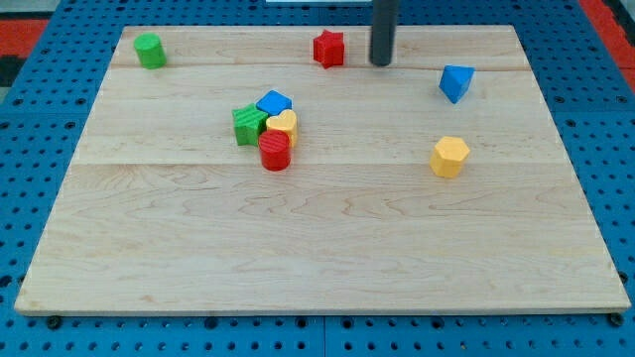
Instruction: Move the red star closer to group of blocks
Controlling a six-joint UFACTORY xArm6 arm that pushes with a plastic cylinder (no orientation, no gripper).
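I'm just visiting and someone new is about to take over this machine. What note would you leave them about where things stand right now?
My tip: on the board near the view's top, just right of the red star block, a small gap between them.
Group: green star block, blue block, yellow heart block and red cylinder block, clustered left of centre.
Done: nothing visible; the star sits apart from the group.
Left: push the star down-left toward the group.
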